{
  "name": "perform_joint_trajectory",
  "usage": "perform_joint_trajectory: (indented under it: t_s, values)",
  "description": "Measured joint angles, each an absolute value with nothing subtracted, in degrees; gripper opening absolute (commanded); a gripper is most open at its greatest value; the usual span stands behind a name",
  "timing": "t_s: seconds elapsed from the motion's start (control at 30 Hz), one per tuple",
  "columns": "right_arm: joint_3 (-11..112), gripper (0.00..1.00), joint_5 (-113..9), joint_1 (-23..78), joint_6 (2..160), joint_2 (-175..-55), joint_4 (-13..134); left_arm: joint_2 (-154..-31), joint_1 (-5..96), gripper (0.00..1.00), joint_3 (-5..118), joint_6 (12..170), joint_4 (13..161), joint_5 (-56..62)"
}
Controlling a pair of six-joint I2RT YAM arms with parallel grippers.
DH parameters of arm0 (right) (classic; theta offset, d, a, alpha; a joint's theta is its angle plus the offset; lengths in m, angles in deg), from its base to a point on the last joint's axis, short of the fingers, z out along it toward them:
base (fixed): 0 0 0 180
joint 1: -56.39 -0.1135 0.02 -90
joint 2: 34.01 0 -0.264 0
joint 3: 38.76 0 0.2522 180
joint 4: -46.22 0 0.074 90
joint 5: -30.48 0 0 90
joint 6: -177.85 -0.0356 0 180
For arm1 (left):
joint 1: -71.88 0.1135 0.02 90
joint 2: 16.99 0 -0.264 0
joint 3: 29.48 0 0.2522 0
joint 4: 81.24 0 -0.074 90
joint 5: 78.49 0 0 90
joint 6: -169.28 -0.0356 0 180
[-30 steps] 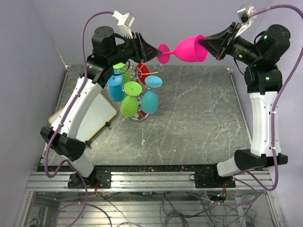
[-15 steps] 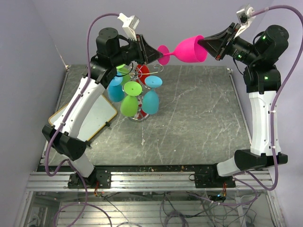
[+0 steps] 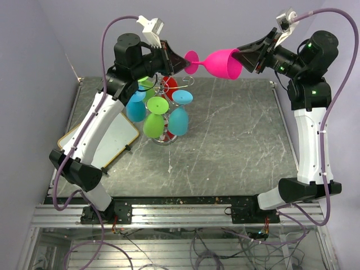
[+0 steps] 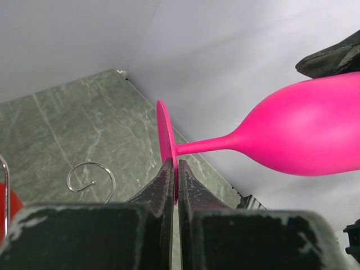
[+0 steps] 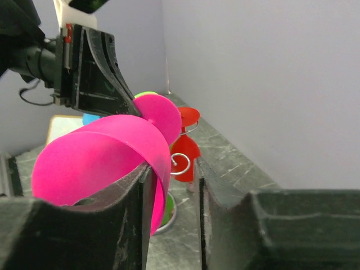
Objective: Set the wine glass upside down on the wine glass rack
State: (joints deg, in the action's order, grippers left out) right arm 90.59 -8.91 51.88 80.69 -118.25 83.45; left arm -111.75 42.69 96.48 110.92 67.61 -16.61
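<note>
While you are handing the wine glass (image 3: 222, 62) from one arm to the other, it is lying level in mid-air, high above the wine glass rack (image 3: 165, 89) and off to its right, with its foot toward the left arm and its mouth toward the right arm. Your left gripper (image 3: 181, 62) is pinching the foot disc (image 4: 166, 135) edge-on, with its jaws pressed tight on that thin plate. Your right gripper (image 3: 243, 56) is sitting at the bowl's rim with the wall between its fingers (image 5: 135, 214), but the jaws are standing apart with a gap showing beside the wall. I am judging that the left arm alone is carrying the glass.

You are working with a weak hold: a thin disc pinched at one edge, with a long bowl levering on it. You should be drawing the right fingers straight back along the glass's axis so that neither one is dragging the rim sideways. You should be keeping the left wrist quiet until they are clear. For the hang, be turning the bowl downward slowly. Be aiming the stem into the free scroll arm (image 3: 188, 80), well away from the coloured glasses (image 3: 153, 125) already hanging there.
</note>
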Motion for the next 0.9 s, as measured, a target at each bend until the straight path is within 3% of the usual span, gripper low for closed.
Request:
perform_joint_trajectory:
  t_s: [0.17,0.37,0.9]
  values:
    - [90.6,0.57,-9.4,51.9,82.0,-118.1,84.4,-110.1,43.6,0.07,96.5,109.2,66.1,-15.2]
    - [90.6,0.66,-10.7,51.8,84.1,-117.5,85.6,-107.7,46.3,0.07,96.5,106.2,63.7,-12.6]
    - [88.0,0.70,-20.8,52.6,91.6,-113.0,92.0,-106.2,48.7,0.07,104.0,89.5,57.9,0.7]
